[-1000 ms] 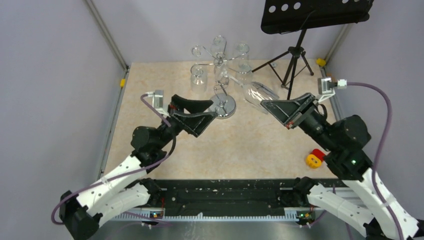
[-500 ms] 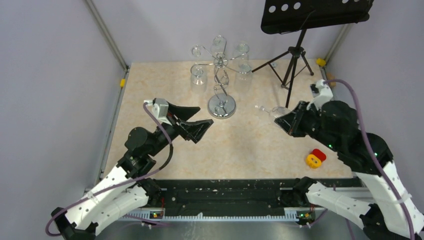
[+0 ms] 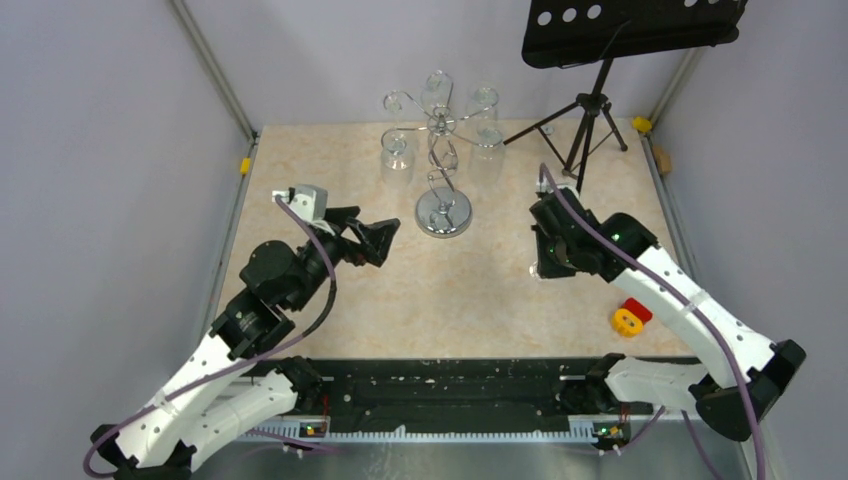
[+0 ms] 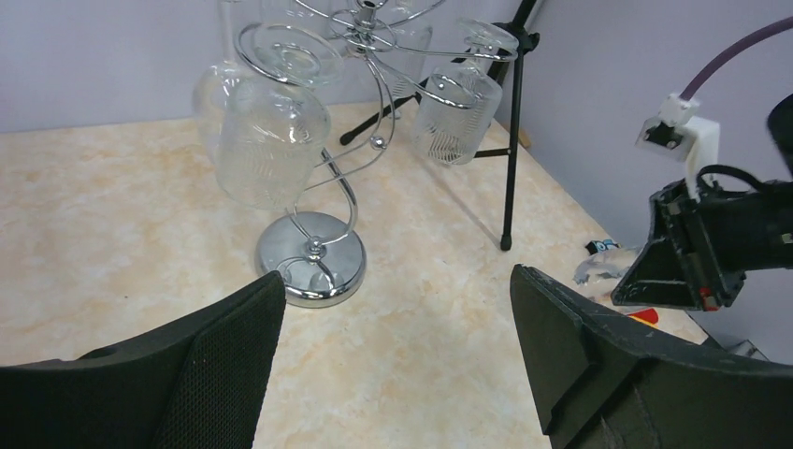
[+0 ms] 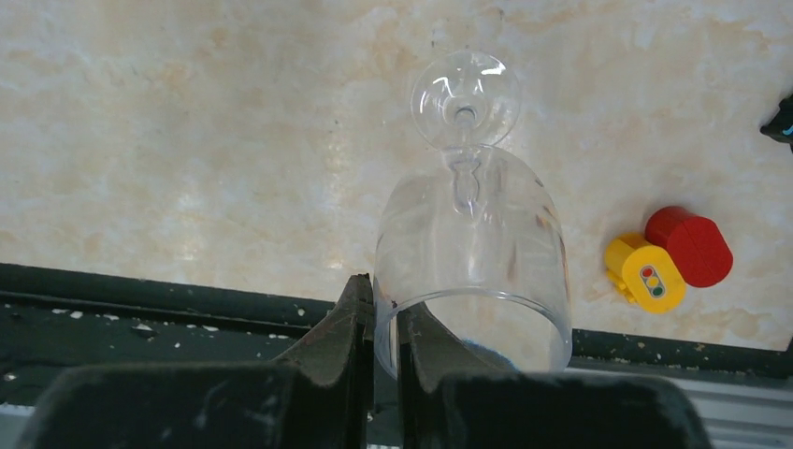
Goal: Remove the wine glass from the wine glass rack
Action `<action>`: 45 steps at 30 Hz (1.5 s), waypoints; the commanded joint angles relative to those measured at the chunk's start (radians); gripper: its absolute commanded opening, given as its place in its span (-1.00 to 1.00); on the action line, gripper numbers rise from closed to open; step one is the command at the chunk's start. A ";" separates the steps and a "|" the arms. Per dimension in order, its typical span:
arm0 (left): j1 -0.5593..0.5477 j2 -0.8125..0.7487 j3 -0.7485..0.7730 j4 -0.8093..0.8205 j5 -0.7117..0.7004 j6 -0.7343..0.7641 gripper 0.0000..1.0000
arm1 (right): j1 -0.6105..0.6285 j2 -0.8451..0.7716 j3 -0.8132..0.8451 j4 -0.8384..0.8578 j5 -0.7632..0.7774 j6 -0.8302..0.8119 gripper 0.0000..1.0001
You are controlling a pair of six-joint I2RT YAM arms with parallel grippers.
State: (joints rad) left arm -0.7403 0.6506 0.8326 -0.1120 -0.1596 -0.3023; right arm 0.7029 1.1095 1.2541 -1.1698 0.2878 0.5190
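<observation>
The table (image 3: 470, 290) has a pale marbled top and fills the middle of the top view. The left arm (image 3: 250, 320) and right arm (image 3: 680, 300) reach in over it from the near edge. A black music stand (image 3: 630, 30) stands on a tripod at the far right corner. The chrome rack (image 3: 443, 170) stands far of centre on its round mirrored base, and ribbed glasses (image 4: 271, 140) hang from its curled arms with foot up and mouth down.

The left gripper (image 4: 395, 278) hovers near the rack's base with its fingers spread wide and nothing between them.

The right gripper (image 5: 382, 299) points down at the table, well right of the rack. Its fingers are pressed onto the wall of the wine glass (image 5: 472, 243) at the rim, one inside the bowl and one outside. The glass is off the rack. Its long axis runs away from the wrist camera, with the open mouth towards the gripper and the round foot towards the tabletop, so it stands roughly upright. Whether the foot touches the table cannot be told. In the top view the arm hides the glass.

A small yellow and red toy (image 5: 669, 257) lies on the table, near the glass on its right.
</observation>
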 commanded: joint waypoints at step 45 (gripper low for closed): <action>-0.002 0.004 0.111 -0.073 -0.205 0.053 0.98 | -0.341 0.292 0.260 0.070 -0.076 -0.282 0.06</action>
State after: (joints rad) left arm -0.7403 0.6476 0.8852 -0.1871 -0.3317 -0.2344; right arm 0.3809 1.4174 1.4521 -1.0866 0.1875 0.2432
